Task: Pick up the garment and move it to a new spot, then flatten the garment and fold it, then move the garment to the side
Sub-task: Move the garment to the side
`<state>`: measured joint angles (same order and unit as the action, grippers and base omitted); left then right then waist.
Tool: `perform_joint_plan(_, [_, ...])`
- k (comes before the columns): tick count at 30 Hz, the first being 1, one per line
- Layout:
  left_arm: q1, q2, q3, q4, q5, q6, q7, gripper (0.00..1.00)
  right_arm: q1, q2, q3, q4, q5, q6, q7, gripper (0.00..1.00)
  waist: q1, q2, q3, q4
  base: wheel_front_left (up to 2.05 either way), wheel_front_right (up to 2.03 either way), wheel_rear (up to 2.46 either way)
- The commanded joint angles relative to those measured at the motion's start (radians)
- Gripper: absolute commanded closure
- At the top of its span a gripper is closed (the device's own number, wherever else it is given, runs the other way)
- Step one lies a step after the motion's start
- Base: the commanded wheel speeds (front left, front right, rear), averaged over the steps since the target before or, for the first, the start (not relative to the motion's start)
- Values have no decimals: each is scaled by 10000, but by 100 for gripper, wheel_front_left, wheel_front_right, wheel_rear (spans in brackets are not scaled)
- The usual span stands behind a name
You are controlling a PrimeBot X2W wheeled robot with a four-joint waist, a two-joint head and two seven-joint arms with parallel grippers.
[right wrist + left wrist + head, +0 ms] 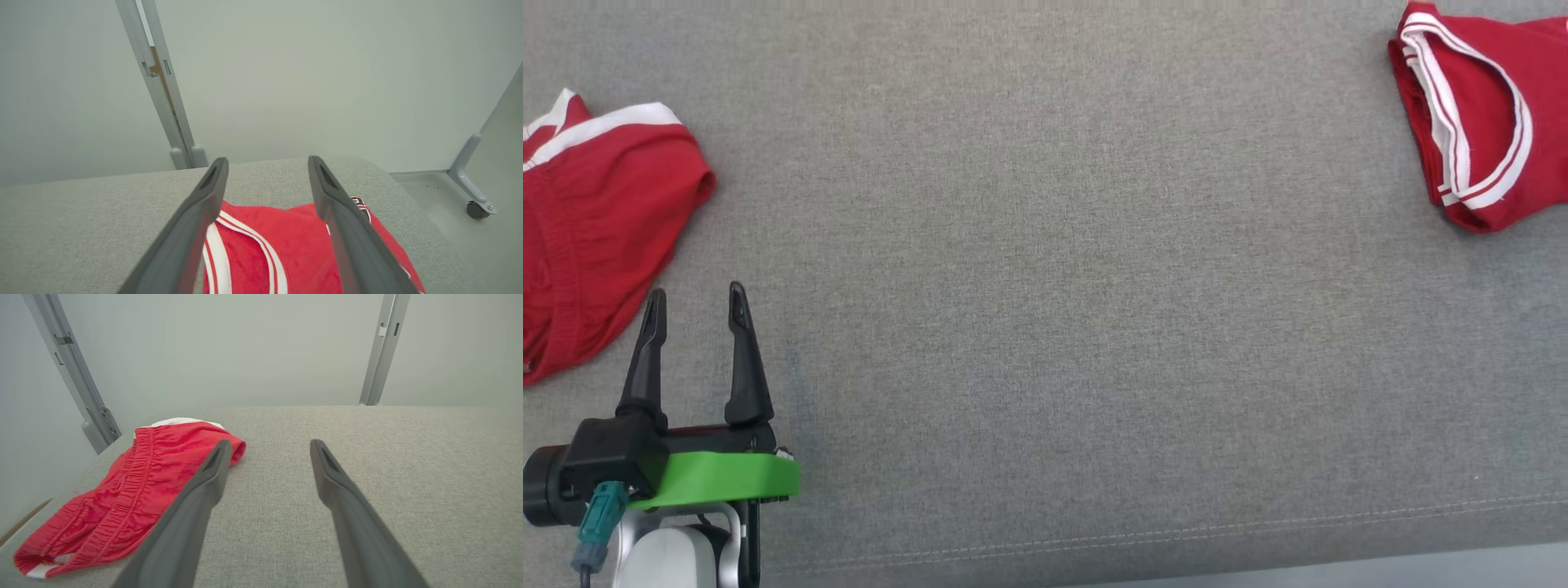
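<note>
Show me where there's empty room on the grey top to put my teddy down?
The wide grey cloth in the middle is bare, between the red shorts on the left and the red jersey at the far right. The front strip right of the left tool is free too. Both side edges are crowded.

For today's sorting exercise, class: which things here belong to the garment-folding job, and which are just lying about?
Job: striped red garment, right gripper, left gripper, grey table.
Lying about: red shorts (perhaps next), metal post, caster wheel.
</note>
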<state>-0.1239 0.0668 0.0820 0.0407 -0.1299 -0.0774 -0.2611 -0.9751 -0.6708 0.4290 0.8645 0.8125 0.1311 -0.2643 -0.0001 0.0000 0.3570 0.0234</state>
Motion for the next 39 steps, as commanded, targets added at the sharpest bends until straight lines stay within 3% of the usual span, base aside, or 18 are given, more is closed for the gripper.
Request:
perform_joint_plan(1, [155, -34, 32, 77, -61, 40, -37, 0, 747, 339, -784, -512, -582, -7, -14, 0, 1, 0, -506, -173, 0, 0, 0])
perform_joint_plan(5, [243, -48, -14, 166, -73, 28, -37, 0, 2191, 1266, -2047, -1469, -1701, -6, -15, 0, 1, 0, -836, -131, 0, 0, 0])
perform_joint_plan(18, [641, -127, -29, 465, -236, 129, -37, 0, 4970, 3200, -3776, -3577, -3652, -6, -16, 0, 1, 0, -1849, -145, 0, 0, 0])
perform_joint_plan(28, [1034, -146, -102, 654, -272, 184, -37, 0, 6381, 4392, -4223, -4274, -4675, -6, -17, 0, 1, 0, -2512, -349, 0, 0, 0])
perform_joint_plan(39, [1580, -152, -47, 1052, -394, 219, -37, 0, 7660, 5181, -3390, -5226, -4756, -4, -17, 0, 1, 0, -3324, -526, 0, 0, 0])
